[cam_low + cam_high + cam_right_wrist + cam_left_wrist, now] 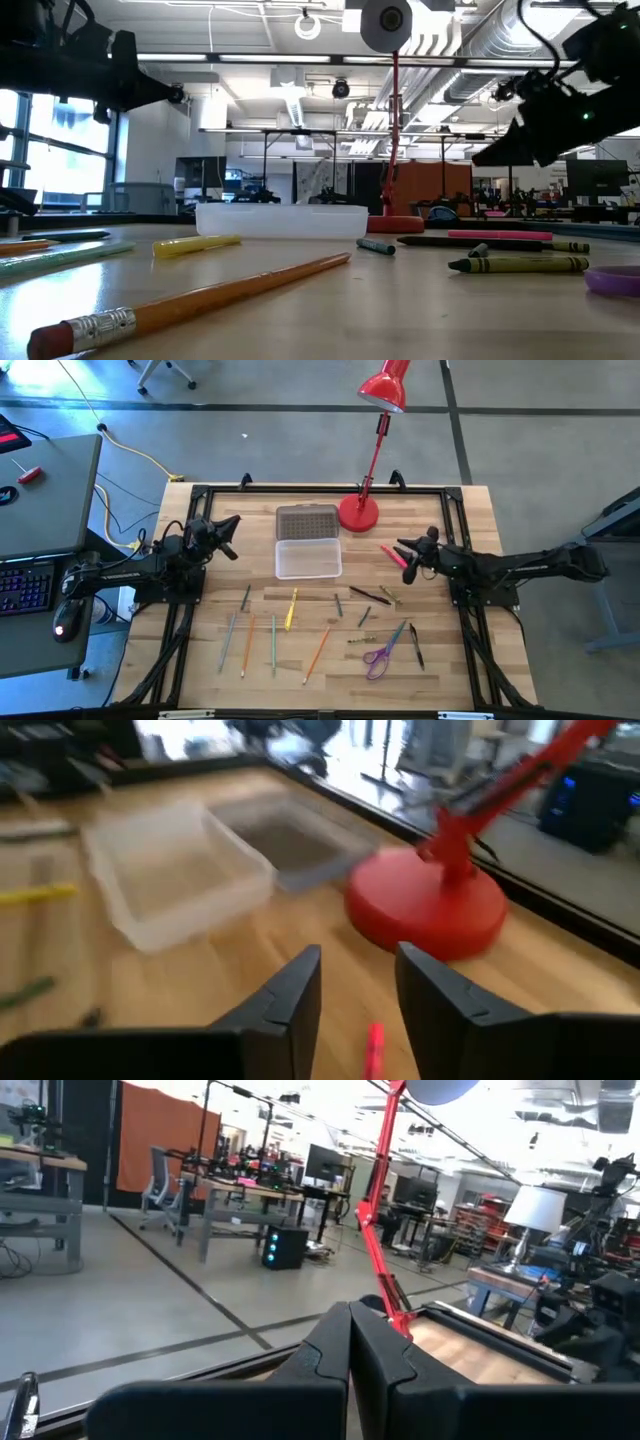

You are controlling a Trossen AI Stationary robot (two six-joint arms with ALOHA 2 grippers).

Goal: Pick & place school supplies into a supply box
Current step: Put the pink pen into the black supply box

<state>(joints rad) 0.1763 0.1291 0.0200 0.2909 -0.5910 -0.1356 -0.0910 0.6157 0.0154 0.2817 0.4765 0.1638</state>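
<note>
The clear supply box (308, 558) rests on its base at mid-table, with its ribbed grey lid (307, 520) folded open on the far side. Pencils and pens (272, 638) lie scattered on the near side of the table, among them a yellow one (291, 610) and purple-handled scissors (381, 654). The pink-red marker (393, 556) lies flat to the right of the box. My right gripper (358, 982) is open and hovers just above that marker (373, 1050). Raised at the table's left edge, my left gripper (350, 1350) is shut and empty.
A red lamp stands on its round base (358, 513) just beyond the box's right corner, its stem leaning toward the far edge. Dark crayons (370, 594) and a dark pen (415, 645) lie near the right arm. A black frame rims the table (470, 500).
</note>
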